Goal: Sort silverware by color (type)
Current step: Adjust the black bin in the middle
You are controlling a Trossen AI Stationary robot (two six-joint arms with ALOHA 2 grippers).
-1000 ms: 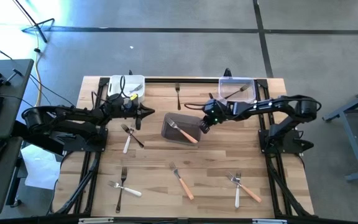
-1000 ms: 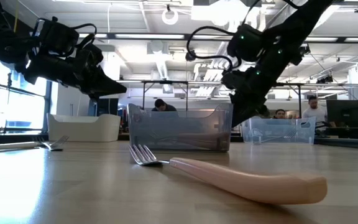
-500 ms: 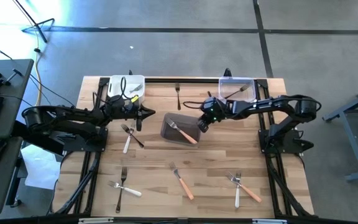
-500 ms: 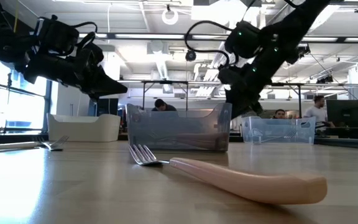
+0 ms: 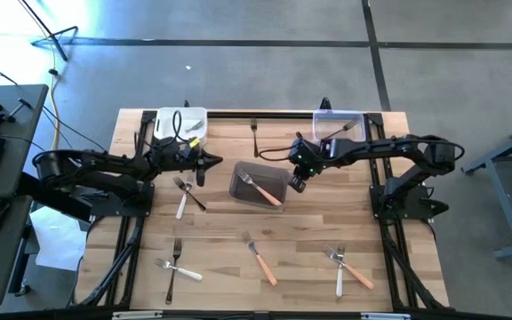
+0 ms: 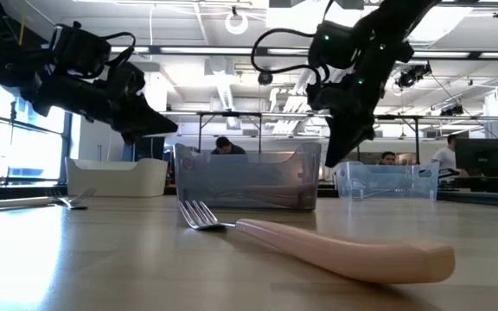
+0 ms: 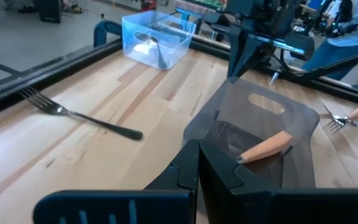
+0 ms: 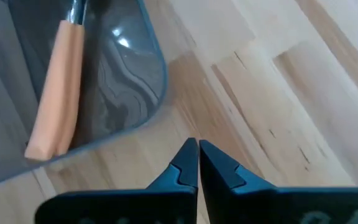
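Orange-handled fork [image 5: 263,190] lies in grey tub [image 5: 244,183] at table centre, unmoved; other forks scattered on table. Right gripper [image 5: 297,184], fingers closed and empty, has shifted slightly from tub's right edge. Left gripper [image 5: 217,161] closed, empty, stationary left of tub

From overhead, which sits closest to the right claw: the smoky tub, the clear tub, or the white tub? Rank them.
From the right gripper:
1. Smoky tub, just beside it at table centre.
2. Clear tub, back right corner.
3. White tub, back left corner.

3 tubs [image 5: 258,183] — wooden table [image 5: 309,240]
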